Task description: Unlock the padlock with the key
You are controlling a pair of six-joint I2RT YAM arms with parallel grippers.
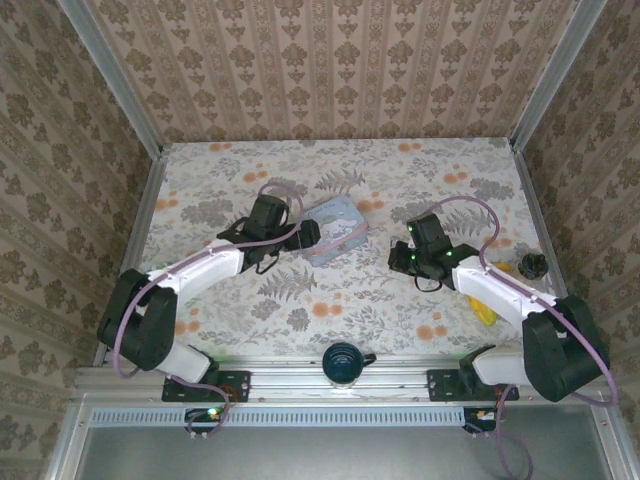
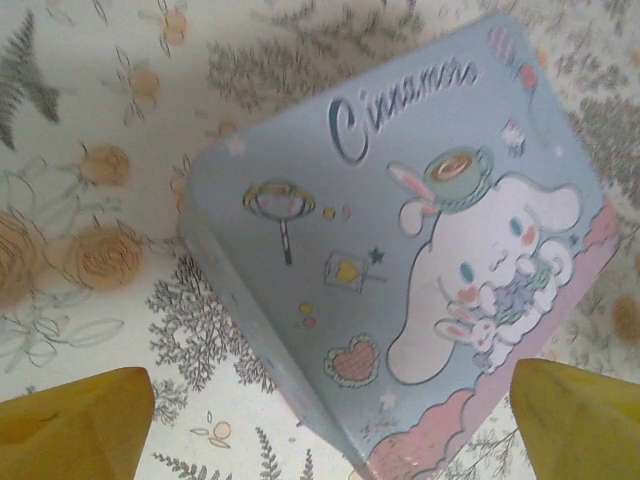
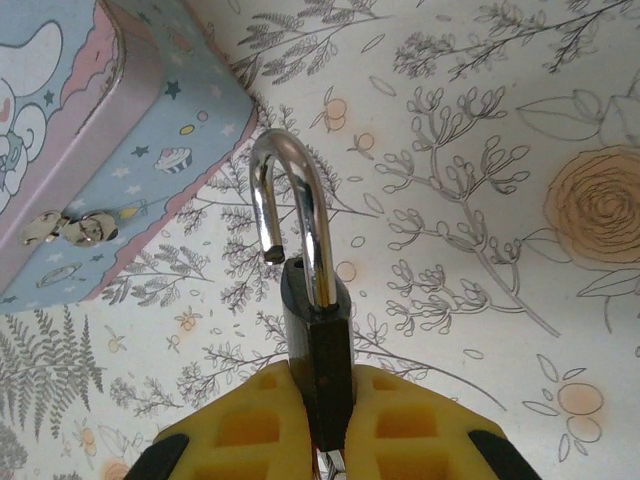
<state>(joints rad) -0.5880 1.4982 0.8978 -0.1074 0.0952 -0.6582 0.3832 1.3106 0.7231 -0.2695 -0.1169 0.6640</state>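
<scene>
Floral-printed covering lies over the bench (image 1: 250,170), and patterned walls close it in on three sides. The right pincer (image 3: 322,405) is clamped on the padlock (image 3: 318,340), gripping its dark body by the broad faces. It holds it above the bench just beside a corner of the pale blue cartoon tin (image 3: 100,130). The shackle (image 3: 290,190) stands upward, and its short leg appears to hang free of the body, so the lock looks already sprung. The left pincer (image 2: 330,415) is spread wide and empty, hovering over the tin's lid. The chief risk, as I judge it, is the thin grip: the body could twist or slip between the pads if pushed. A knock of the shackle against the tin's edge or its latch (image 3: 75,228) could also press the free leg back in. The wide left pincer could likewise shove the tin into the lock. I cannot make out a key; a small metal glint under the lock is too hidden to name. By count: one padlock, one tin, two pincers, one black round knob (image 1: 532,265), one small yellow object (image 1: 485,312) by the right arm, and one dark blue cup (image 1: 343,362) at the near rail.
</scene>
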